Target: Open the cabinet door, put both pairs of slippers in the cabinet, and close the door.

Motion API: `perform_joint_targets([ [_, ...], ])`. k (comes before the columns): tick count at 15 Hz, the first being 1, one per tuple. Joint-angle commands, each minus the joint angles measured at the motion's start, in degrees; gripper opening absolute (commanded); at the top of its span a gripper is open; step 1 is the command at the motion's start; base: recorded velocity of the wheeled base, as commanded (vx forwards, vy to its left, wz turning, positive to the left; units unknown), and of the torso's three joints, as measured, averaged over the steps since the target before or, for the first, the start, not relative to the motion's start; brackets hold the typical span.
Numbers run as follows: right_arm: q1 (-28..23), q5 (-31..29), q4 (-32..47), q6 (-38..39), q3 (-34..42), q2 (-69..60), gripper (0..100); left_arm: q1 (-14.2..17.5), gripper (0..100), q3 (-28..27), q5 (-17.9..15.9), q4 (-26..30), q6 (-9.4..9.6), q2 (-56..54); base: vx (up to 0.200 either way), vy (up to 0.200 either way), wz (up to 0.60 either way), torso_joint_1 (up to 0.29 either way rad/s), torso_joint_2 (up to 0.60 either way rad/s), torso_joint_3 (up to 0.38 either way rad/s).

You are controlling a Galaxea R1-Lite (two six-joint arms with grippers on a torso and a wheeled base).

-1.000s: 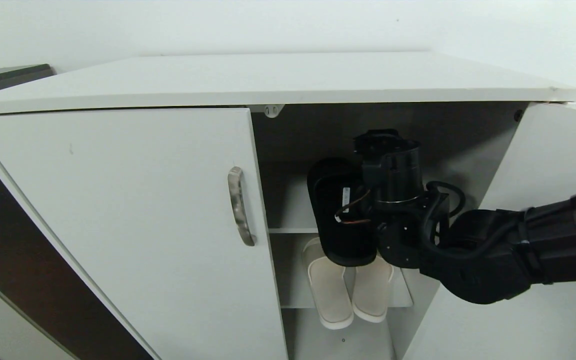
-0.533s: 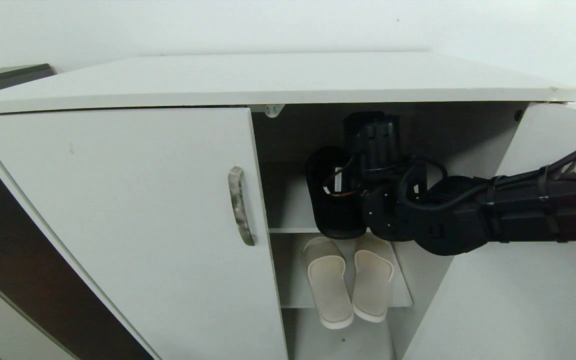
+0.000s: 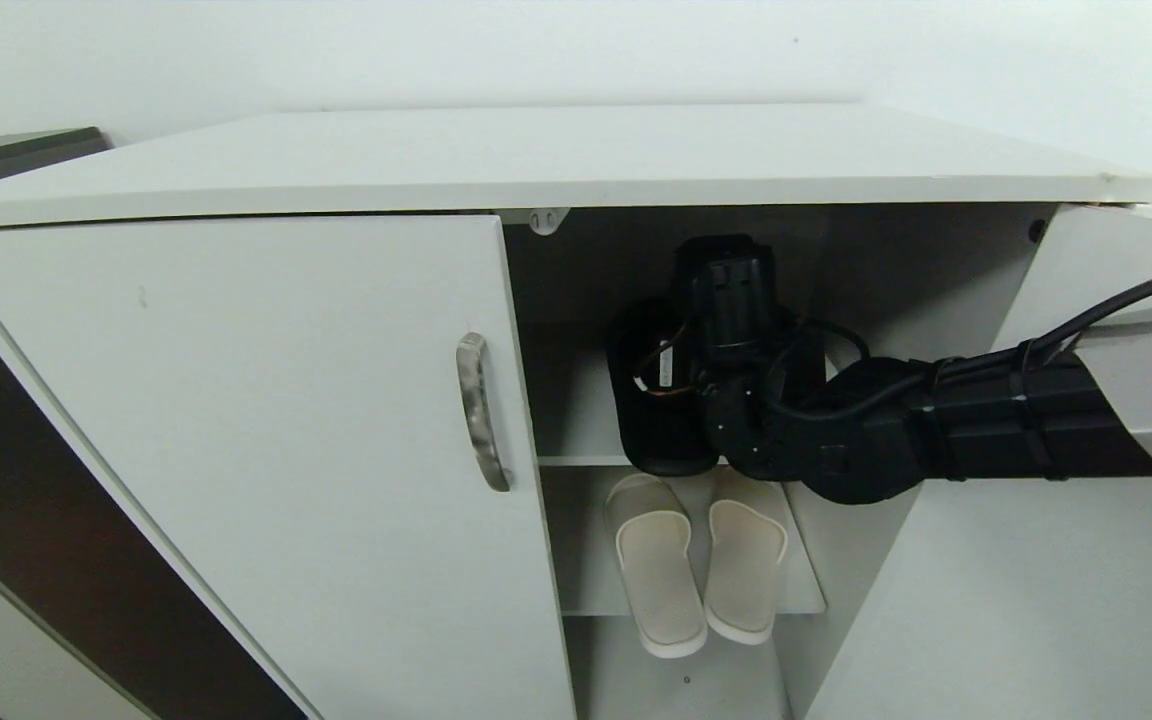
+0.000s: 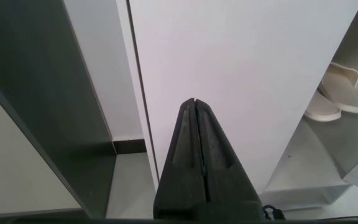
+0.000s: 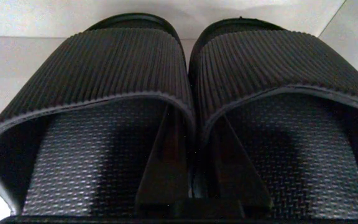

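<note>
**Second pair going onto the upper shelf; door to close after**

Head view: the cabinet (image 3: 536,150) is standing with its right door (image 3: 1036,600) swung open and its left door (image 3: 236,450) shut. The white slippers (image 3: 696,560) are lying side by side on the lower shelf (image 3: 806,595), heels overhanging its front edge. The right arm is extending into the opening, holding the black slippers (image 3: 651,400) at the level of the upper shelf (image 3: 586,461), heels at its front edge. Whether the soles are touching it, I cannot tell.

Left wrist view: the left end effector (image 4: 194,102) is hanging outside the cabinet in front of the left door, fingers pressed together and holding nothing.

Right wrist view: the right end effector (image 5: 194,165) is gripping the black slippers as a pair, its fingers (image 5: 163,162) clamping the two inner edges together.

Progress, as I judge it: the opening is done and one pair is stowed. The second pair is being placed and is not yet released. Letting go, drawing the arm out and shutting the right door are remaining.
</note>
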Motion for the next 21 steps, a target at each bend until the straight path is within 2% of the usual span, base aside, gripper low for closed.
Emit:
perform_joint_targets([
  [1, 0.0, 0.0, 0.0, 0.0, 0.1, 0.4, 0, 0.0, 0, 0.0, 0.0, 0.0, -0.01, 0.0, 0.000, 0.000, 0.00, 0.000, 0.00, 0.000],
  [6, 0.3, 0.0, 0.0, 0.0, 0.4, 0.3, 0, 0.0, 0, 0.0, 0.0, 0.0, -0.01, 0.0, 0.000, 0.000, 0.00, 0.000, 0.00, 0.000],
  [7, 0.3, -0.1, 0.0, 0.0, 0.4, 0.2, 100, 0.0, 0, 0.0, 0.0, 0.0, -0.01, 0.0, 0.000, 0.000, 0.00, 0.000, 0.00, 0.000],
  [10, 0.7, 0.0, -0.1, 0.0, 1.7, -0.3, 100, 0.0, 0, 0.0, 0.0, 0.0, -0.09, 0.0, 0.000, 0.000, 0.00, 0.000, 0.00, 0.000],
  [15, 2.6, -0.5, -0.5, 0.0, 8.5, -7.3, 100, 0.0, 0, 0.0, 0.0, 0.0, -0.09, 0.0, 0.000, 0.000, 0.00, 0.000, 0.00, 0.000],
  [18, 4.8, -0.4, -1.3, 0.3, 16.1, -13.4, 100, 0.0, 0, 0.0, 0.0, 0.0, -0.01, 0.0, 0.000, 0.000, 0.00, 0.000, 0.00, 0.000],
  [21, 8.0, -0.4, -7.0, 1.0, 26.3, -17.9, 100, 0.0, 0, 0.0, 0.0, 0.0, -0.01, 0.0, 0.000, 0.000, 0.00, 0.000, 0.00, 0.000],
])
